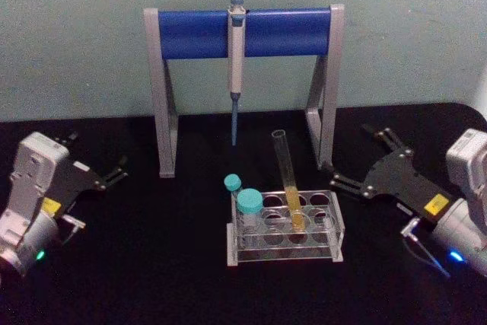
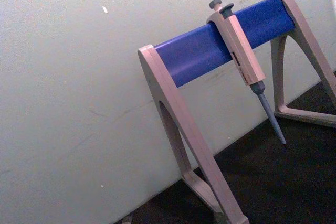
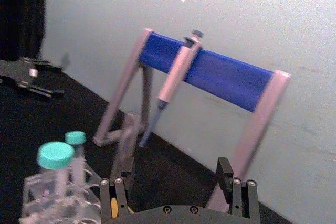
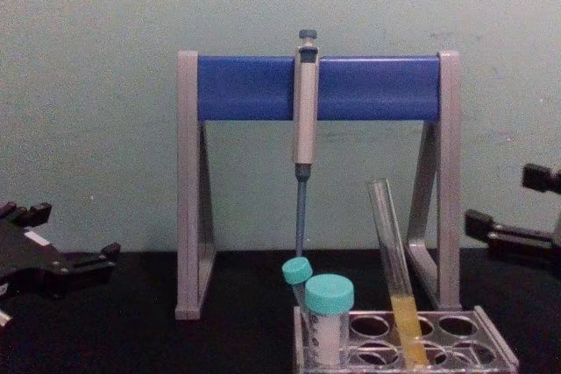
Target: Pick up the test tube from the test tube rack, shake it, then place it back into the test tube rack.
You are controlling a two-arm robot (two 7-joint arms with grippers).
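Tube racked, both my pincers spread.
The test tube [image 1: 288,188] leans in the test tube rack [image 1: 337,227] on the bench [image 1: 152,279]; my right pincer [image 1: 358,159] sits at its 3 o'clock, my left pincer [image 1: 97,156] at 9 o'clock, neither touching it.

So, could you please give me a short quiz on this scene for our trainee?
1. True or false: the test tube stands in the rack, and nothing holds it.
2. How many teal-capped tubes share the rack?
3. Where are the left gripper and the right gripper?
A: both shut on the test tube.
B: one on each side of the rack, jaws open, holding nothing.
C: the right one lifting the test tube, the left one parked.
Key: 1 true; 2 two; 3 B.
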